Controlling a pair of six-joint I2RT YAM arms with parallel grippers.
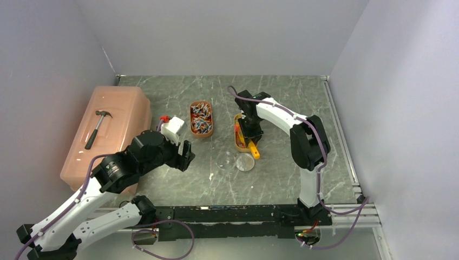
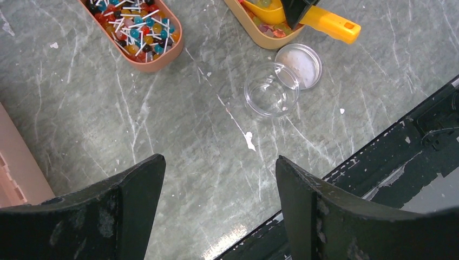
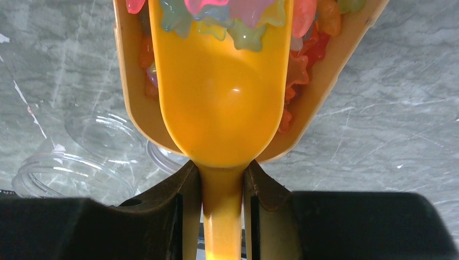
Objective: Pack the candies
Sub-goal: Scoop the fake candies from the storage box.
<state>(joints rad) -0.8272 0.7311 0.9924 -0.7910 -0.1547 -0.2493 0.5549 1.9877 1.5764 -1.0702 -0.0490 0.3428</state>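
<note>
**Status: packing not started.** The jar [image 2: 270,92] stands open and empty. Its lid [image 2: 303,62] lies flat on the table against the jar, on the side toward the right arm. No candies are in the jar.

**Right arm.** The right gripper [image 3: 222,179] is clamped on the handle of the scoop [image 3: 222,97]. The scoop bowl lies inside the tray [image 3: 346,65] just beyond the jar, with its tip among the candies [image 3: 249,11]. The tip runs out of the wrist view, so you cannot confirm how full the load is.

**Left arm.** The left gripper [image 2: 219,200] hangs on the near side of the jar, toward the left arm. Its jaws are wide apart and hold nothing.

**Second supply.** A second tray [image 2: 162,59], beyond the jar and to its left, holds more candies, these on white sticks. It looks full.

**Steps left, as judged:**
1. Lift a load.
2. Tip it into the jar.
3. Repeat, drawing from the second tray if required.
4. Fit the lid.
</note>
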